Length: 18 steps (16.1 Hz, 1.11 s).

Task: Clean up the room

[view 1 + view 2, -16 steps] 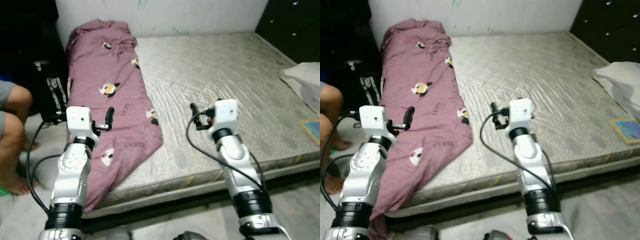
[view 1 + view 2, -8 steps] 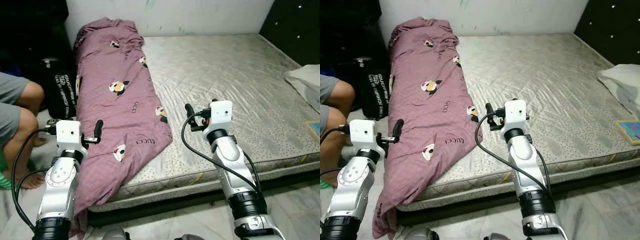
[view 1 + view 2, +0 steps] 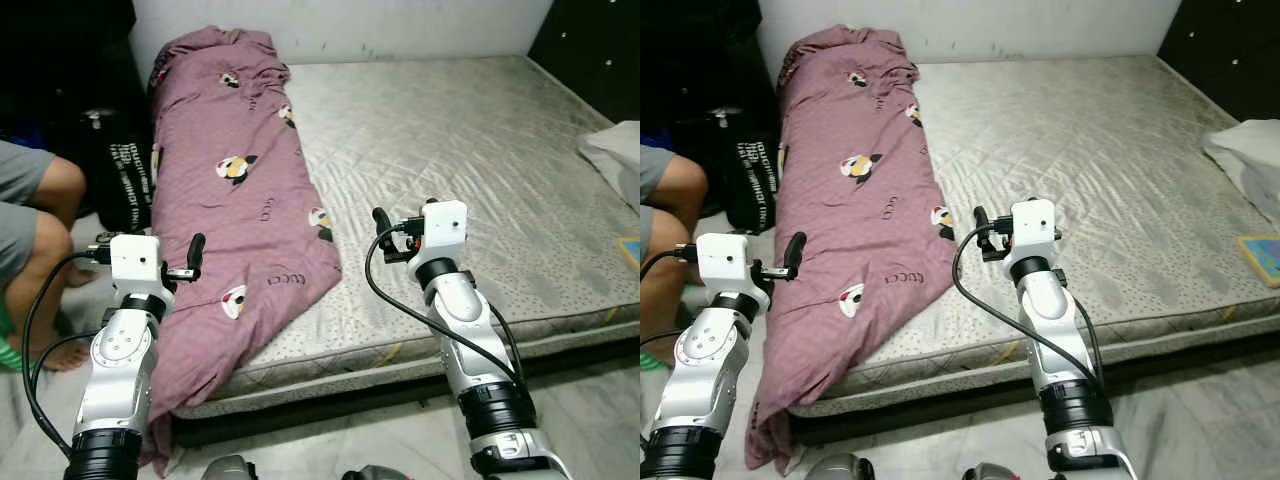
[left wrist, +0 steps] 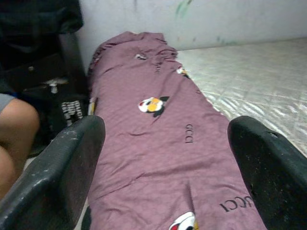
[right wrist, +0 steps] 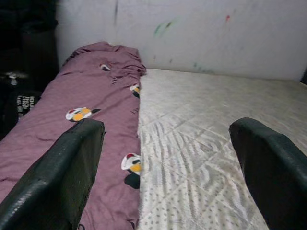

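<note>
A mauve blanket [image 3: 240,190] with cartoon prints lies lengthwise along the left side of a bare grey mattress [image 3: 460,160]; its near end hangs over the mattress edge toward the floor. My left gripper [image 3: 196,255] is held open above the blanket's near left edge, with nothing between its fingers [image 4: 57,177]. My right gripper [image 3: 381,226] hovers open over the mattress just right of the blanket's lower corner, also empty. Both wrist views look along the blanket [image 4: 163,143] toward the white wall.
A person's bare legs [image 3: 40,250] are at the left by the bed. A black bag [image 3: 125,180] stands between them and the mattress. A white pillow [image 3: 615,160] and a colourful booklet [image 3: 1262,255] lie at the mattress's right edge. Pale floor runs below.
The camera has shifted, so the bed sits slightly differently in view. Both grippers stay raised and open in about the same pose; the blanket has not moved.
</note>
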Tool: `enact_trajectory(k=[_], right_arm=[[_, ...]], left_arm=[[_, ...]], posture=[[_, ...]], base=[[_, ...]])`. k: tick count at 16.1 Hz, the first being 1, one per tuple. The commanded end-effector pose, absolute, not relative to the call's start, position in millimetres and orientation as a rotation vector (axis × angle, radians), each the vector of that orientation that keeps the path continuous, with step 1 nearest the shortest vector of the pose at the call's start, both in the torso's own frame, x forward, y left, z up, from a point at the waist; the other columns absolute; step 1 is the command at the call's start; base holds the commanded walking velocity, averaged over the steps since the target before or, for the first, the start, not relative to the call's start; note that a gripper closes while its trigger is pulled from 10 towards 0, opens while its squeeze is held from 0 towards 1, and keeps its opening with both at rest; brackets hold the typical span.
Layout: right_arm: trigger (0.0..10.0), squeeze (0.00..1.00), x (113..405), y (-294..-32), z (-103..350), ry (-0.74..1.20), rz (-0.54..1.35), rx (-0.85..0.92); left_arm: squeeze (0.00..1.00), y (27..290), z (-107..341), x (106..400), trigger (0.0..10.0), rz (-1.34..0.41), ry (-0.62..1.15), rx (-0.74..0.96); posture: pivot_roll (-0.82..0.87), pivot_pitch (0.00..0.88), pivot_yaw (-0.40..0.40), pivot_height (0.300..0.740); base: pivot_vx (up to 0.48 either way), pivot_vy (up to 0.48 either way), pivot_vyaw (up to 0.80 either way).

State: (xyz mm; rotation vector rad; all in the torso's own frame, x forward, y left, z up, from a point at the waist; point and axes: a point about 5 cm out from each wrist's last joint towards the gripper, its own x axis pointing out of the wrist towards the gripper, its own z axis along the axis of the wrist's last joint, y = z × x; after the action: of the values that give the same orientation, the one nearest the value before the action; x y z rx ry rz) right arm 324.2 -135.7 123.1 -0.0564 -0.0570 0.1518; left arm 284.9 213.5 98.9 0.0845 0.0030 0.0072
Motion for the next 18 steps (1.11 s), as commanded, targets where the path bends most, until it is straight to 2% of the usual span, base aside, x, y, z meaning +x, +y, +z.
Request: enact_trajectory(k=[1, 6, 8, 13, 18], right_arm=[[10.0, 0.00, 325.2, -138.7, 127.7, -0.068, 0.132, -0.045], [10.0, 0.00, 324.7, -139.3, 127.7, -0.068, 0.129, -0.049], [10.0, 0.00, 325.0, -139.5, 127.7, -0.066, 0.127, -0.049], [10.0, 0.00, 325.5, -139.4, 128.1, -0.068, 0.125, -0.047], [10.0, 0.00, 325.3, -139.5, 128.4, -0.069, 0.123, -0.048]], left_arm=[[0.00, 213.9, 96.4, 285.1, 10.0, -0.001, 0.018, 0.085], [0.00, 214.6, 100.1, 286.8, 10.0, 0.000, -0.004, 0.085], [0.00, 213.9, 100.7, 286.5, 10.0, -0.003, -0.012, 0.092], [0.00, 212.3, 100.0, 286.3, 10.0, -0.029, -0.008, 0.089], [0.00, 211.5, 99.3, 286.3, 10.0, -0.034, -0.002, 0.080]], posture=[[0.03, 0.035, -0.036, 0.740], [0.03, 0.037, -0.036, 0.740], [0.03, 0.037, -0.037, 0.740], [0.03, 0.037, -0.036, 0.740], [0.03, 0.037, -0.036, 0.740]], base=[[0.000, 0.476, -0.76], [0.000, 0.434, 0.00], [0.000, 0.000, 0.00], [0.000, 0.000, -0.61], [0.000, 0.000, 0.00]])
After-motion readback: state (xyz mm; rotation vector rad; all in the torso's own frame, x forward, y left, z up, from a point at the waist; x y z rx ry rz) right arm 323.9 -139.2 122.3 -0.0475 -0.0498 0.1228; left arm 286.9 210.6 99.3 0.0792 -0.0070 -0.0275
